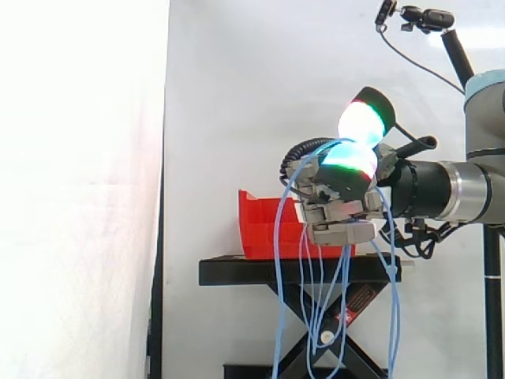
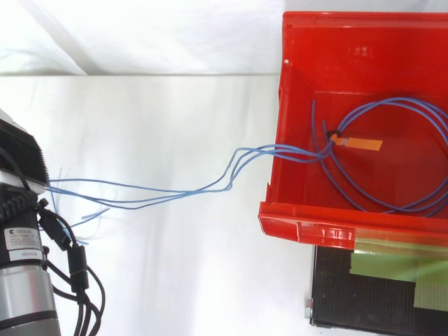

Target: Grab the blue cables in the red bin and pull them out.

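Note:
My hand [image 1: 341,197] hangs in the air to the right of the red bin [image 1: 264,229], a little above the level of its rim. Its fingers are curled, with the pads glowing green and white, and thin blue cables [image 1: 278,260] run through them. From the hand the cables drop in long loops past the black stand [image 1: 268,271]. From above, the blue cables [image 2: 175,189] stretch from the left edge across to the red bin [image 2: 308,225] and over its left wall. Inside the bin the rest lies in a coil with an orange tag [image 2: 358,143].
The bin sits on a black scissor stand [image 2: 364,301] before the white curtain. The arm [image 2: 21,280] comes in at the lower left of the top view. A small camera on a pole [image 1: 426,16] stands at the upper right of the side view.

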Available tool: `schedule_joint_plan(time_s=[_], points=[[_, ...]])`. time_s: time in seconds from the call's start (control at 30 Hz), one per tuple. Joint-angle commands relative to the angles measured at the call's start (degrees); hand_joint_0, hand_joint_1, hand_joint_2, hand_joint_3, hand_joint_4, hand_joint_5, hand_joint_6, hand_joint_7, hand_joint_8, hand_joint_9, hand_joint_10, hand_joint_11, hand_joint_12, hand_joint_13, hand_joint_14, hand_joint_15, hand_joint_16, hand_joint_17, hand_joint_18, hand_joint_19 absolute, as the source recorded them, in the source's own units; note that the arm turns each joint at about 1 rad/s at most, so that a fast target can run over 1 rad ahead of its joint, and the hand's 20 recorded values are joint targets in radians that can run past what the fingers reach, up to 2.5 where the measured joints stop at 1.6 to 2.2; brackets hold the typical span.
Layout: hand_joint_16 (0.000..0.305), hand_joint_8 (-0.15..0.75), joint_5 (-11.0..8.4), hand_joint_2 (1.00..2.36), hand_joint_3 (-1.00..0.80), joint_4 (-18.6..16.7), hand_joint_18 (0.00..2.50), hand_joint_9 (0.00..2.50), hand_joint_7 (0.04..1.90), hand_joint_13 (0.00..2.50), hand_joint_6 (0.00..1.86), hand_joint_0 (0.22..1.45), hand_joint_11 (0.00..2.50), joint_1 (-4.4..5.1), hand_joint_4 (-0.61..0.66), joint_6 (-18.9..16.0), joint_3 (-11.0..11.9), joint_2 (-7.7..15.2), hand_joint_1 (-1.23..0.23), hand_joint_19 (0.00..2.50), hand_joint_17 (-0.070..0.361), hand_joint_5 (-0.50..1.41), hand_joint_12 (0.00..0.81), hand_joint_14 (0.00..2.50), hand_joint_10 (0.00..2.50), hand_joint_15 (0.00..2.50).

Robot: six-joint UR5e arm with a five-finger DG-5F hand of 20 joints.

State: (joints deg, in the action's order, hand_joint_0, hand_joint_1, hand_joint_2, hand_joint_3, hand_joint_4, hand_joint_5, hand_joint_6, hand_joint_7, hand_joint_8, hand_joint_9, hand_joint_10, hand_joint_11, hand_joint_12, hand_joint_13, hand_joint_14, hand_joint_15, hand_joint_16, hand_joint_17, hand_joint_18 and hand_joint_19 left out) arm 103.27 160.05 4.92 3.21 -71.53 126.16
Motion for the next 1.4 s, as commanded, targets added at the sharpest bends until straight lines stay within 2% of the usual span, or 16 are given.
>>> schedule_joint_plan(time_s=[0.0,1.37], points=[[0.031,0.275,0.0,1.01,-0.59,0.0,1.27,1.16,0.15,1.03,1.52,1.03,1.35,0.0,0.07,0.0,0.0,0.0,-1.04,1.23,0.069,0.65,0.259,2.5,1.03,0.74],[0.032,0.272,0.0,1.01,-0.64,0.0,1.26,1.13,0.15,1.04,1.53,1.0,1.33,0.0,0.06,0.0,0.0,0.0,-1.0,1.15,0.072,0.65,0.252,2.5,1.1,0.7]])
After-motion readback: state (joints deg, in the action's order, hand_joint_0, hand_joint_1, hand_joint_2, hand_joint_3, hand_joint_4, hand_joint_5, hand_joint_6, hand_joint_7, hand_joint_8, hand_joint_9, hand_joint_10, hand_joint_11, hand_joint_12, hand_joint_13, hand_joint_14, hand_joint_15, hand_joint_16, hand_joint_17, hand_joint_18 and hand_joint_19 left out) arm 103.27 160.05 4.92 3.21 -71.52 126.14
